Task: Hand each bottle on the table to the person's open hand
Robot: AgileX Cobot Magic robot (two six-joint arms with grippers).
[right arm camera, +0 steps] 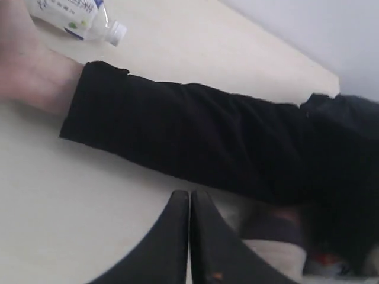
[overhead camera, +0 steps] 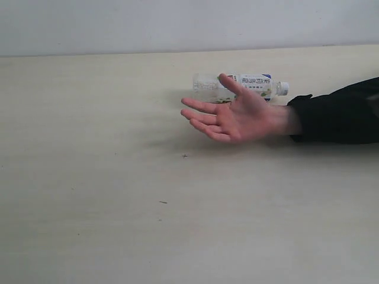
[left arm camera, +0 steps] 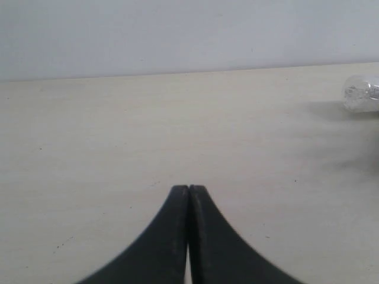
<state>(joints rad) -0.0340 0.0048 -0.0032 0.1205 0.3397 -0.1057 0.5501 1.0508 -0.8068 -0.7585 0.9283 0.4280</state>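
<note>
Jaws on both arms are pressed together with nothing between them, as each wrist view shows; neither arm appears in the exterior view.

Only one bottle [overhead camera: 256,84] can be seen. It is the slim white-and-blue-labelled one, and it lies on its side on the desk [overhead camera: 89,195] in the upper centre-right of the exterior view, with its white cap toward the right. It sits just behind the person's open hand [overhead camera: 237,115], whose thumb overlaps it from this angle. The hand is palm up with fingers spread, and it is empty. The other bottles are not in any view, so I cannot tell whether they have been handed over. This one is not yet gripped, so picking it up and passing it over is what is left.

A black sleeve [overhead camera: 337,112] comes in from the right edge and blocks a direct approach from that side. The bottle lies between the hand and the far desk edge, where the pale wall [overhead camera: 177,23] begins. The left and lower parts of the frame are bare desk, apart from a few dark specks, which leaves wide room to move.
</note>
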